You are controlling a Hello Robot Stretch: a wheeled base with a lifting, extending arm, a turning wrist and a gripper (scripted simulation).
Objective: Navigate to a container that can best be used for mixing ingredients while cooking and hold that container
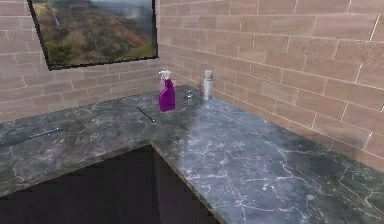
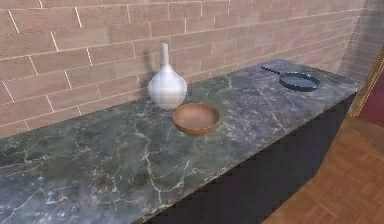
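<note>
A shallow brown bowl [image 2: 196, 118] rests on the dark marble counter [image 2: 120, 165] near the middle of the arm side view. Just behind it, toward the brick wall, stands a white round-bellied vase [image 2: 166, 80] with a narrow neck. In the forward view the same kind of marble counter [image 1: 250, 160] runs along the brick wall and turns a corner.
A dark frying pan [image 2: 297, 81] lies at the counter's far right end in the arm side view; wooden floor [image 2: 340, 190] shows below. In the forward view a purple spray bottle [image 1: 167, 92], a small glass [image 1: 188, 96] and a grey shaker [image 1: 208, 84] stand near the corner, under a landscape picture [image 1: 95, 30].
</note>
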